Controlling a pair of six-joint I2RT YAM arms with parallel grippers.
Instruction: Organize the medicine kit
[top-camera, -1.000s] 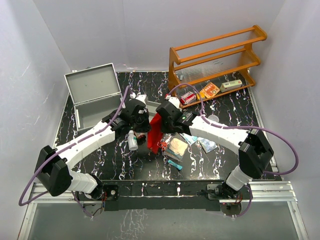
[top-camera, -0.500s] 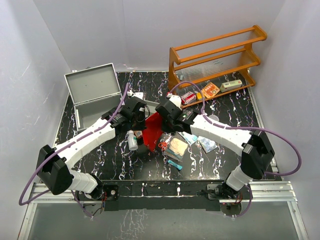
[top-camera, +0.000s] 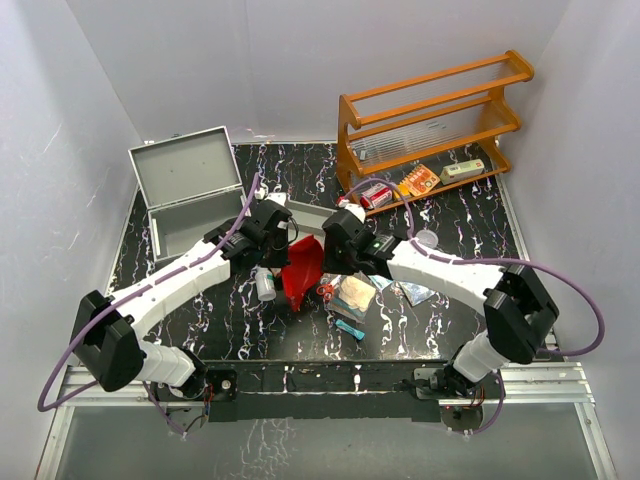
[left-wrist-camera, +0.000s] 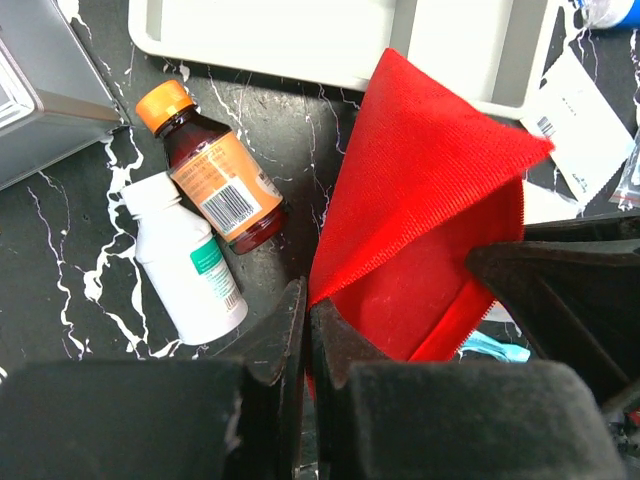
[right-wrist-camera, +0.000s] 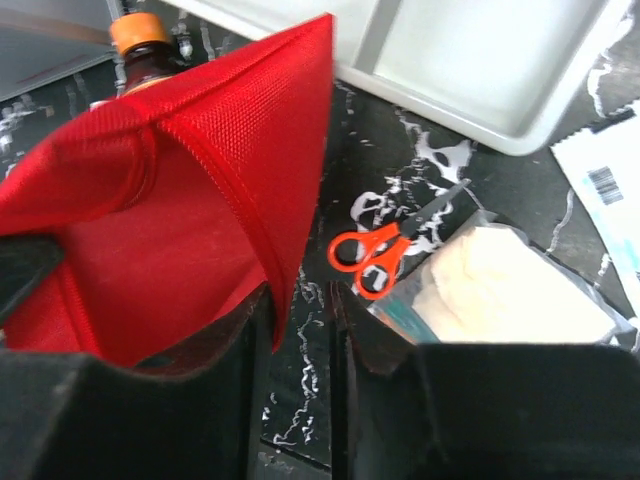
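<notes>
The medicine kit (top-camera: 185, 195), a silver-grey metal case, stands open at the back left with its lid up. Between the arms hangs a red fabric pouch (top-camera: 300, 277), its mouth spread. My left gripper (left-wrist-camera: 305, 310) is shut on the pouch's (left-wrist-camera: 420, 220) left edge. My right gripper (right-wrist-camera: 300, 300) is open a little; the pouch's (right-wrist-camera: 180, 200) seam rests against the left finger and bare table shows in the gap. In the top view the left gripper (top-camera: 284, 254) and right gripper (top-camera: 323, 264) flank the pouch.
A brown bottle with an orange cap (left-wrist-camera: 215, 180) and a white bottle (left-wrist-camera: 190, 260) lie left of the pouch. A shallow grey tray (left-wrist-camera: 330, 40) sits behind it. Orange scissors (right-wrist-camera: 385, 250) and a gauze pack (right-wrist-camera: 510, 290) lie to the right. A wooden rack (top-camera: 430, 120) stands at the back right.
The pouch still hangs over the table and now looks wider. The left gripper moved slightly left, and the right jaws parted slightly.
</notes>
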